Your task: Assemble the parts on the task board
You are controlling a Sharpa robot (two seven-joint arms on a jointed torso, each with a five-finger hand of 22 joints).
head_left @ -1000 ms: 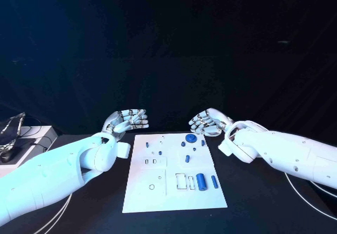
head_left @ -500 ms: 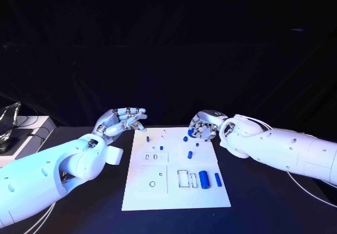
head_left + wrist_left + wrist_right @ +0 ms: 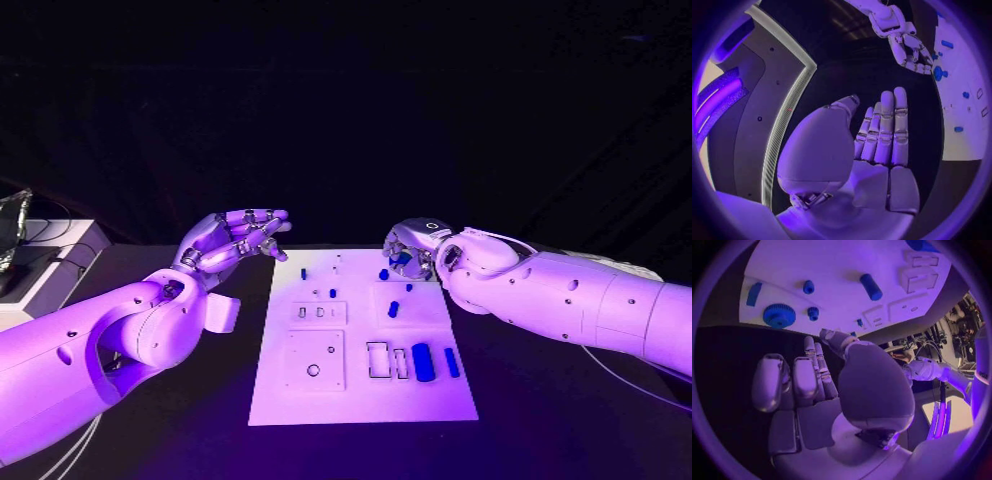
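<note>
Task board [image 3: 361,395] is sitting flat in the middle of the black table [image 3: 548,420], so you can use it as your reference for everything else.

Your left hand [image 3: 231,240] is hovering off the board's far-left corner, over the table and not touching the board. It's holding nothing, and the fingers are loosely spread and lightly bent. In the left wrist view that hand [image 3: 879,135] is showing its fingers straight and side by side, with nothing in the palm.

Your right hand [image 3: 408,250] is hanging over the board's far edge, right by the blue gear [image 3: 779,316]. From the head camera you can't tell whether the fingers are touching the gear. The right wrist view is showing the hand [image 3: 811,385] partly closed with two fingers curled in, nothing in it, and the gear lying on the board just beyond the fingertips, apart from them.

Parts on the board: a big blue cylinder [image 3: 423,361] is lying near the near-right corner, with a thinner blue bar [image 3: 451,362] just beside it on the outer side. A small blue peg [image 3: 392,309] is lying around the board's middle, and a few tiny blue pieces are dotted nearer the far edge, too small to make out. Two small posts [image 3: 808,287] are standing near the gear in the right wrist view.
</note>
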